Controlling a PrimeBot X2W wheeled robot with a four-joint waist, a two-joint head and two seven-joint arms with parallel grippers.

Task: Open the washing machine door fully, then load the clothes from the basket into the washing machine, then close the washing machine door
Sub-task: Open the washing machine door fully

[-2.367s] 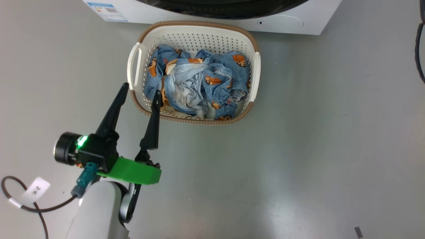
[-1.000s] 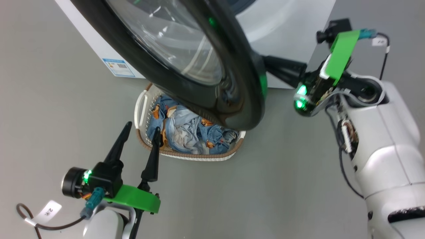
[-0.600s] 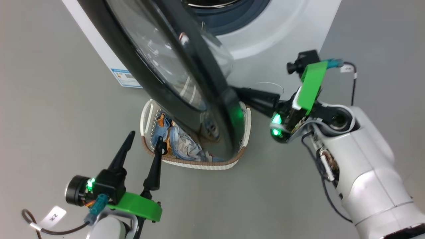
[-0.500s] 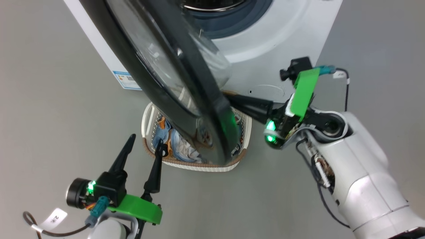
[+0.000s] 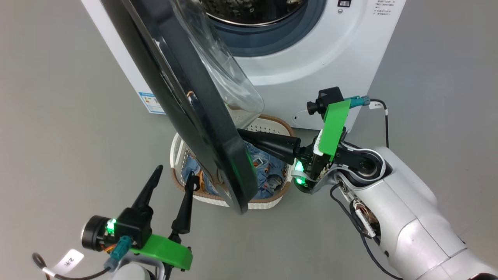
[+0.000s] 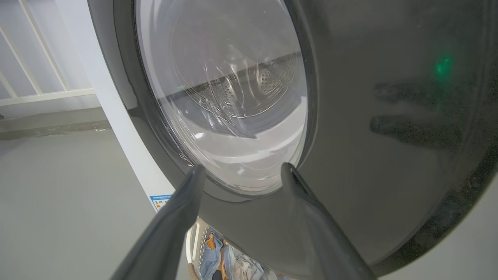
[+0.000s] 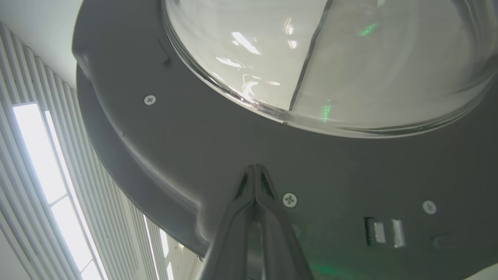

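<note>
The left claw (image 5: pixel 175 171) hangs open and empty, its 2 fingers spread. The door (image 5: pixel 186 97) stands just ahead of it, edge-on and roughly half open. If the door opens wider, its glossy outer face could strike this claw's inner finger, which sits near the rim. The basket (image 5: pixel 177 146) lies just beyond the left claw, under the door's lower edge, with the clothes (image 5: pixel 264 167) inside. The sweeping rim may clip or shove it. The right claw (image 5: pixel 245 136) is closed on nothing, and its joined tips appear to touch the door's inner face below the glass bowl. That is a push, not a hold, so the tips could skid off. The washer (image 5: pixel 330 58) stands beyond this claw.
</note>
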